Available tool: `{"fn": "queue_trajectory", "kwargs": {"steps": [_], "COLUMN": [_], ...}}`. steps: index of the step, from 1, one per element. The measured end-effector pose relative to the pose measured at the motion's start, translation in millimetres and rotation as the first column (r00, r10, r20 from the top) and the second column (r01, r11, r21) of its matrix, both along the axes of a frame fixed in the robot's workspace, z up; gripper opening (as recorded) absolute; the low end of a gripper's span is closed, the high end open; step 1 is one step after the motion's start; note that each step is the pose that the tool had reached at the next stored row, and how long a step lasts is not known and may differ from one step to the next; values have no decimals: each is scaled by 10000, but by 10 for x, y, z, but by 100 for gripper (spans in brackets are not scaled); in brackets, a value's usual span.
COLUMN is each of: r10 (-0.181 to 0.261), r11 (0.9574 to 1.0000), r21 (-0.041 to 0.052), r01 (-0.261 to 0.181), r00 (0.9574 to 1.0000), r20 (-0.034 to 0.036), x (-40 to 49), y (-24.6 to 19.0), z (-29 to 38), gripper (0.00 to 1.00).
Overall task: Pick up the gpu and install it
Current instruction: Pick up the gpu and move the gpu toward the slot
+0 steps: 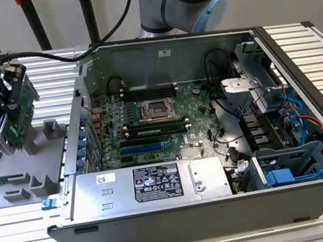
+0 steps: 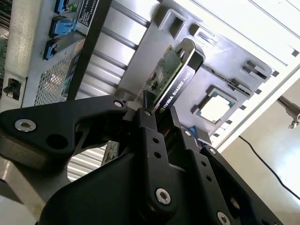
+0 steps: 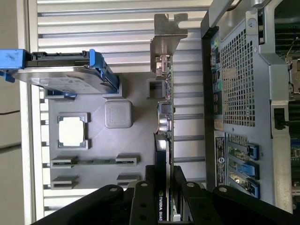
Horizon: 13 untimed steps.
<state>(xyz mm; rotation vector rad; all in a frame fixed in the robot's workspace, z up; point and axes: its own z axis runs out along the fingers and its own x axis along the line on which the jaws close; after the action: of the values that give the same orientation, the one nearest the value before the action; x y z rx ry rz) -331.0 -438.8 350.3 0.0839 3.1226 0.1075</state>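
The gpu (image 1: pixel 20 114) is a green circuit board with a black cooler and a silver end bracket (image 3: pixel 166 35). My gripper (image 1: pixel 3 81) is shut on it at the exterior view's left. The card hangs tilted just over the grey parts holder (image 1: pixel 47 154), outside the open computer case (image 1: pixel 166 224). Both wrist views show the gpu (image 2: pixel 174 77) (image 3: pixel 163 124) edge-on, clamped between the black fingers (image 2: pixel 149 133) of the gripper (image 2: pixel 164 129) (image 3: pixel 161 201). Whether its lower edge touches the holder I cannot tell. The green motherboard (image 1: pixel 150 129) lies inside the case.
On the holder (image 3: pixel 136 117) stand a silver hard drive with blue rails (image 3: pixel 65 75) and a square processor chip (image 3: pixel 72 130). The case's rear panel (image 3: pixel 239 93) is close beside the card. A power supply (image 1: pixel 153 184) and drive cages (image 1: pixel 291 165) fill the case's near side.
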Motion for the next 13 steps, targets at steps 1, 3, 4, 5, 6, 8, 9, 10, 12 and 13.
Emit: {"fn": "queue_trajectory", "kwargs": {"steps": [1, 3, 4, 5, 6, 8, 9, 10, 12, 13], "r10": [0, -1, 0, 0, 0, 0, -1, 0, 0, -1], "r11": [10000, 10000, 10000, 10000, 10000, 10000, 10000, 10000, 10000, 10000], "r21": [0, -1, -2, -1, -1, 0, 0, 0, -1, 0], "r01": [0, 1, 0, 0, 0, 0, 1, 0, 0, 1], "r00": [10000, 10000, 10000, 10000, 10000, 10000, 10000, 10000, 10000, 10000], "r20": [0, -2, -3, -2, -2, 0, 0, -1, -1, 0], "x": [0, 0, 0, 0, 0, 0, 0, 0, 0, 0], "y": [0, 0, 0, 0, 0, 0, 0, 0, 0, 0], "z": [0, 6, 11, 17, 26, 44, 54, 65, 86, 96], "gripper": [0, 0, 0, 0, 0, 0, 0, 0, 0, 0]}}
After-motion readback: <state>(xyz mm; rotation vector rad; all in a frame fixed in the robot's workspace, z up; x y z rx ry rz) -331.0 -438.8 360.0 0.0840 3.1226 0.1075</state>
